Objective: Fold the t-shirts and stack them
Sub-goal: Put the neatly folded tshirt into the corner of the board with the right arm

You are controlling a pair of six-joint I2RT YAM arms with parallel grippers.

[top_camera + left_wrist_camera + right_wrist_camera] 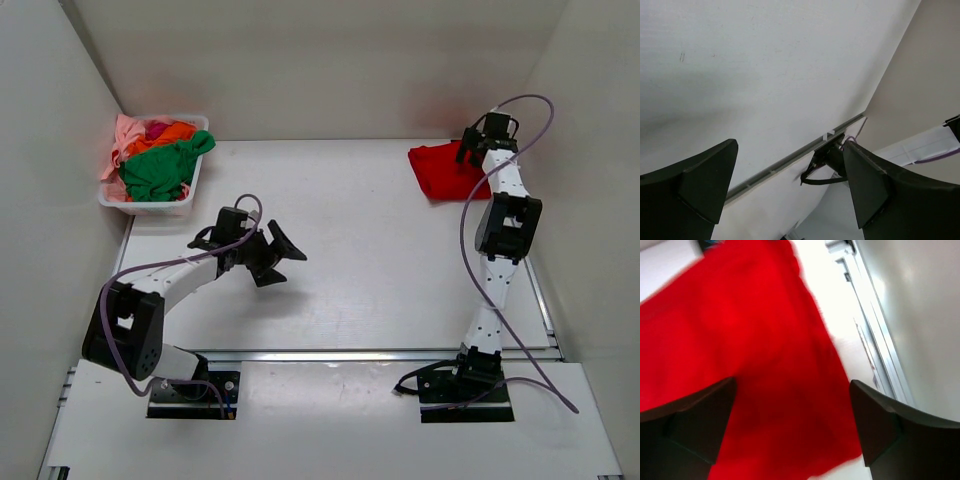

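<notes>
Right gripper (478, 146) is hovering open, empty, over the seemingly folded red t-shirt (438, 172); left gripper (276, 252), open too, is next needing the upper-left basket (150, 207).

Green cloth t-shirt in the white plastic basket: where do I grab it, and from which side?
I'd pinch the green cloth t-shirt at its bunched top, from above, with the left gripper: it lies topmost, spilling over the rim of the white plastic basket.

red t-shirt (445, 172), well right of basket: plain bright red | basket (150, 206): white | in basket: green t-shirt (158, 172), orange t-shirt (172, 133), pink t-shirt (120, 140), magenta t-shirt (156, 128), all plain | table (350, 220): white | right arm (505, 182): white, black joints
</notes>
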